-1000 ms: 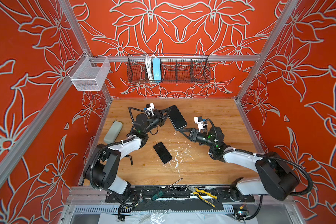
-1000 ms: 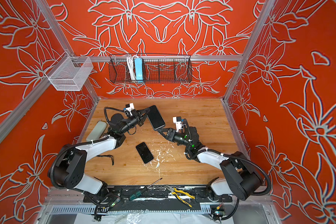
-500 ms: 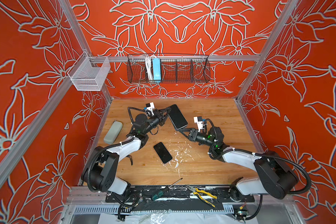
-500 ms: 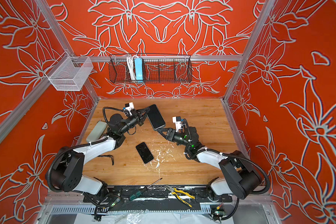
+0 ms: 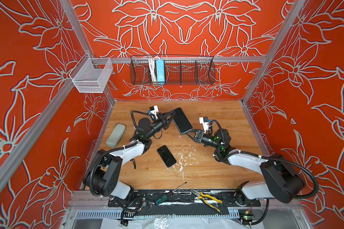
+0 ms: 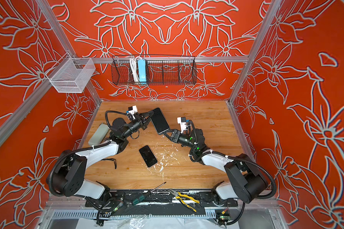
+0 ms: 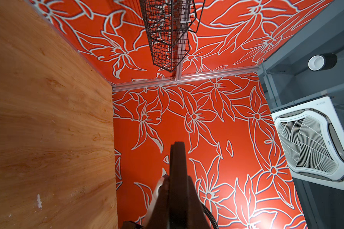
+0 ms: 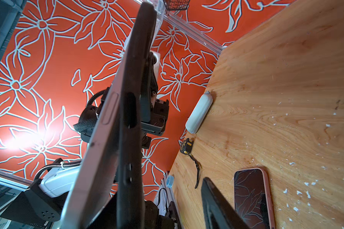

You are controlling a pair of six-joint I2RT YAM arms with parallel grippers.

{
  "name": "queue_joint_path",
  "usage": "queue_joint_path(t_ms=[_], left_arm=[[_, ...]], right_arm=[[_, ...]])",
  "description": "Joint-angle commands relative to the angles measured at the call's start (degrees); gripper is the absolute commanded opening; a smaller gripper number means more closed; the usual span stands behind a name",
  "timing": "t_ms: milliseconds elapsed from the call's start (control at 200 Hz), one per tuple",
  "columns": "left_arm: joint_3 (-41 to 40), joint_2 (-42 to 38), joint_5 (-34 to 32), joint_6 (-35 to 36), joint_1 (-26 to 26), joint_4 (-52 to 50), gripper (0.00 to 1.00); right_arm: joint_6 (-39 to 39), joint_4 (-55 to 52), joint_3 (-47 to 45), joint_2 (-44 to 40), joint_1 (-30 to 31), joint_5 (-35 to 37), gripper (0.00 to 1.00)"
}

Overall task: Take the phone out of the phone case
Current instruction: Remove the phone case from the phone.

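A dark phone (image 5: 182, 123) in a black phone case hangs tilted above the table in both top views, also (image 6: 159, 121). My left gripper (image 5: 171, 116) is shut on its edge at the far end; the left wrist view shows that dark edge (image 7: 178, 158) clamped between the fingers. My right gripper (image 5: 187, 132) is at the phone's near lower corner. In the right wrist view the silver phone edge (image 8: 107, 111) and the black case (image 8: 131, 119) spread apart toward me. One right finger (image 8: 213, 200) stands well clear of the case, so the jaws are open; the other finger is hidden.
A second phone (image 5: 166, 156) with a pinkish rim (image 8: 250, 198) lies screen-up mid-table. A grey pouch (image 5: 115, 135) and a tape measure (image 8: 186, 145) sit at the left edge. A screwdriver (image 5: 167, 195) and pliers (image 5: 206, 198) lie at the front. A wire basket (image 5: 172, 72) hangs on the back wall.
My right gripper has stayed at the phone's lower corner and its jaws have narrowed slightly. The left arm and the phone have hardly moved.
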Motion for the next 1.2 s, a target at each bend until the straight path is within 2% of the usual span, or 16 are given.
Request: queue_joint_path(t_ms=[0,510,746,1196], left_arm=[[0.5,-0.6,2.7,-2.2,-0.7,6.4,0.0],[-0.7,1.8,0.3,-5.1,-1.0,11.7,0.0],[-0.7,1.7,-0.2,-4.6,-1.0,11.1,0.0],[-0.4,2.6,-0.6,-4.7,-1.4,11.3,0.0]], right_arm=[[2.2,3.1,1.6,-0.3,-0.7,0.6,0.55],[8.0,11.7,-1.1,0.9,-1.2,4.5,0.43],[10.1,15.4,-1.8,2.5,-1.2,4.8,0.38],[10.1,15.8,-2.4,2.8,-1.2,4.7,0.23]])
